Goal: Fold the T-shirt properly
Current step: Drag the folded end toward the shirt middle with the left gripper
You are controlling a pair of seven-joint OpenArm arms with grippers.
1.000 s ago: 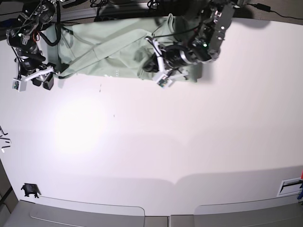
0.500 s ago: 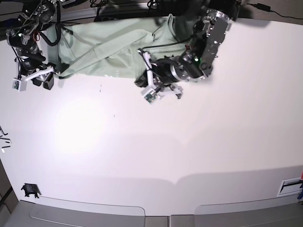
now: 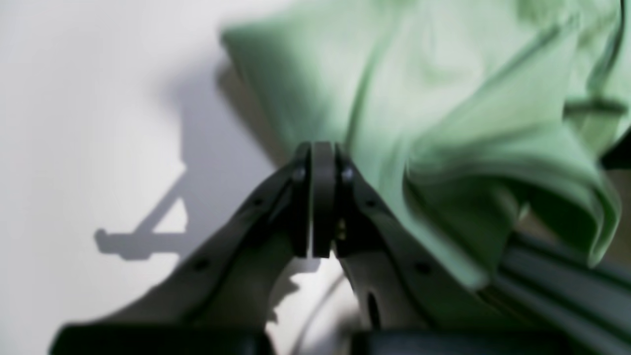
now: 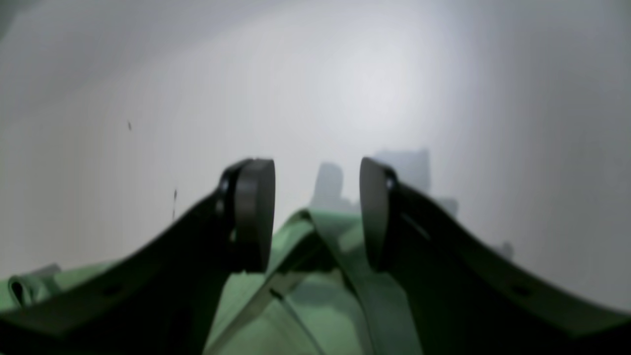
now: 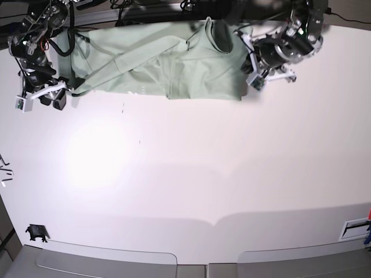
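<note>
Lying bunched on the table point(image 5: 191, 174), the T-shirt point(image 5: 168, 63) flanks left jaws pressed together, right jaws apart.

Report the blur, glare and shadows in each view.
Left wrist view: T-shirt soft with blur, the shut left pincer casts a hard shadow on the table. Right wrist view: foreground pads out of focus. Base view: bright glare patch at left.

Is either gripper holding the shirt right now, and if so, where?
No. The left gripper is shut empty beside the T-shirt; the right gripper is open over its edge.
</note>
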